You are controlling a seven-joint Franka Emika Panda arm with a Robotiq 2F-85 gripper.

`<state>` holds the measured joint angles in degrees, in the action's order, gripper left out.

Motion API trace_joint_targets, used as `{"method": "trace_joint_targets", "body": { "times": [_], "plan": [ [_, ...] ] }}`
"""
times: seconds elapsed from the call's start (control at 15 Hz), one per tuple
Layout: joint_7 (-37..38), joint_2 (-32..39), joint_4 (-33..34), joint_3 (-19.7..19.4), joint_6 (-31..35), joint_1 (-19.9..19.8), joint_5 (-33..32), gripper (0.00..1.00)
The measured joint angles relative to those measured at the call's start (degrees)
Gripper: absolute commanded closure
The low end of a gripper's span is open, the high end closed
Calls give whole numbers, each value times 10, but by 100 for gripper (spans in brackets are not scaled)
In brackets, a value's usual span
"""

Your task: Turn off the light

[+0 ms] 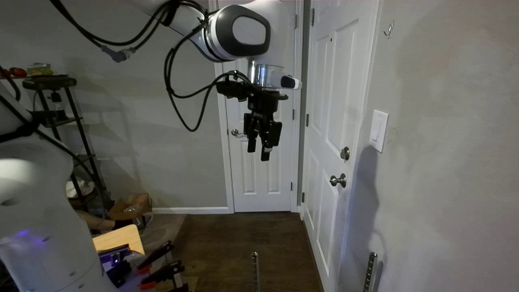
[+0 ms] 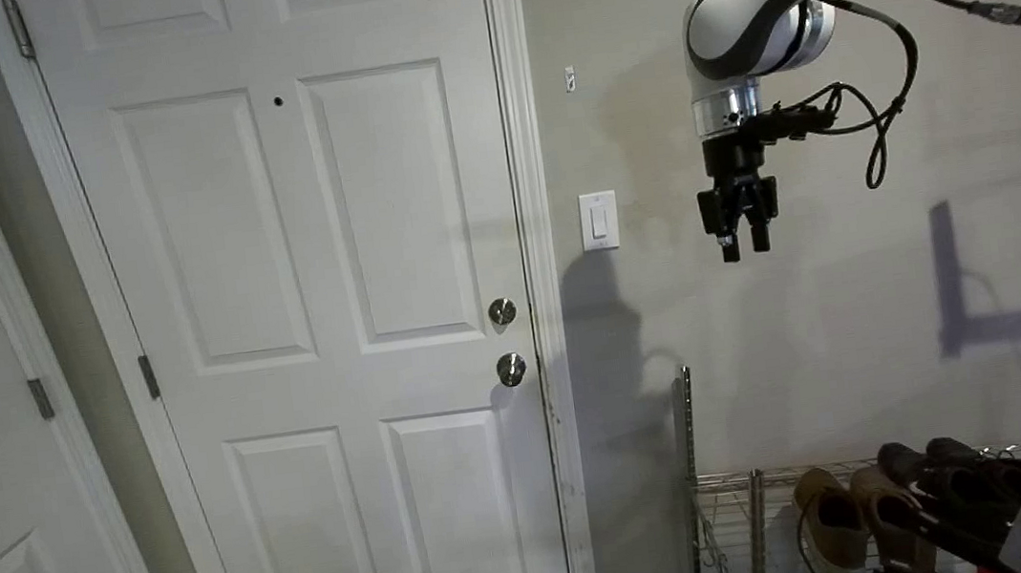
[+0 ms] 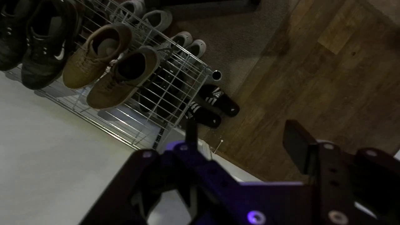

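The light switch is a small white upright wall plate on the grey wall beside the white door; it also shows in an exterior view. No lamp shows, and the switch is out of the wrist view. My gripper points straight down in the air, apart from the wall plate. In an exterior view the gripper appears to the right of the plate, with its tips slightly below the plate's lower edge. In the wrist view the two fingers stand wide apart with nothing between them. The gripper is open and empty.
The white door has a round metal knob and a deadbolt. A small hook is above the switch. A wire rack with several shoes stands low along the wall; its metal posts rise upward.
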<state>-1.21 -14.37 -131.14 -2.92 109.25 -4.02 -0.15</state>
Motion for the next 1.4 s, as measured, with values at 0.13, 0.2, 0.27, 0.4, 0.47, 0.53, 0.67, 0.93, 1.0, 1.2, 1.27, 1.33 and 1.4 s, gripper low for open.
{"method": "trace_joint_targets", "body": {
  "times": [0.13, 0.2, 0.27, 0.4, 0.47, 0.53, 0.67, 0.93, 1.0, 1.2, 1.27, 1.33, 1.4],
  "plan": [
    [-58, 13, 7, -10, 2, 7, 36, 70],
    [-89, 23, 14, -15, 3, 11, 55, 78],
    [-121, 35, 22, -18, 3, 15, 73, 84],
    [-179, 66, 45, -21, 3, 21, 105, 96],
    [-202, 84, 58, -21, 3, 22, 118, 98],
    [-222, 102, 70, -21, 3, 24, 128, 100],
    [-256, 139, 98, -21, 3, 24, 148, 100],
    [-285, 200, 150, -16, 29, 24, 166, 98],
    [-286, 214, 160, -14, 48, 23, 166, 99],
    [-287, 247, 182, -4, 121, 19, 167, 99],
    [-287, 256, 186, -2, 146, 17, 169, 99],
    [-288, 263, 188, 1, 177, 15, 174, 99],
    [-290, 270, 188, 6, 210, 11, 180, 99]
  ]
}}
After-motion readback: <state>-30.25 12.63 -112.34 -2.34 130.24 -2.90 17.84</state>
